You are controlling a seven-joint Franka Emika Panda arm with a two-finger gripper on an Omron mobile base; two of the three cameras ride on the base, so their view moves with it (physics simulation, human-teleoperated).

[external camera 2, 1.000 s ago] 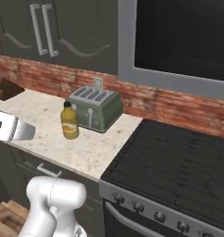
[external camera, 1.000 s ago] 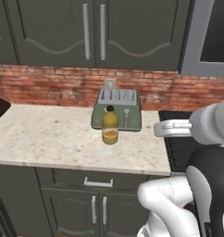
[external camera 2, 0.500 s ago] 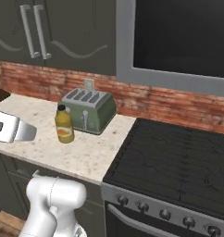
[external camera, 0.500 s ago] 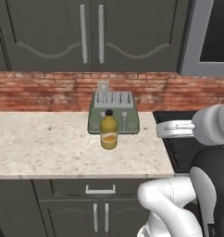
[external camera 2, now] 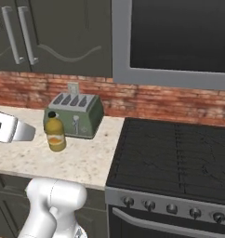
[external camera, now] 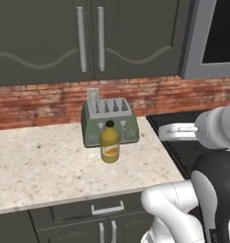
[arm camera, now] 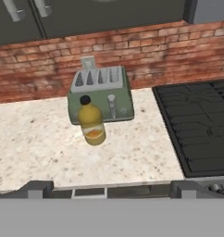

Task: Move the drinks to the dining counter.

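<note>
- The pincer is spread wide and holds nothing; its two dark tips stand at the near edge of the surface, well short of the toaster.
- The surface is speckled beige stone along the brick wall, not the dining counter, so the carry has not begun.
- The juice bottle stands upright on it, just in front of the toaster, close enough that from here I cannot tell if they touch. The stove lies to the toaster's right.
- Handling, as a judgement: the bottle looks rigid and nearly full, so moderately heavy and top-steady only if kept upright. Its smooth rounded wall may slip.
- Best hold is across the wide body at or just above the label, below the black cap; the narrow neck gives less bearing.
- The toaster behind leaves little room for a finger on that side, so the fingers should close from the bottle's two open sides.
</note>
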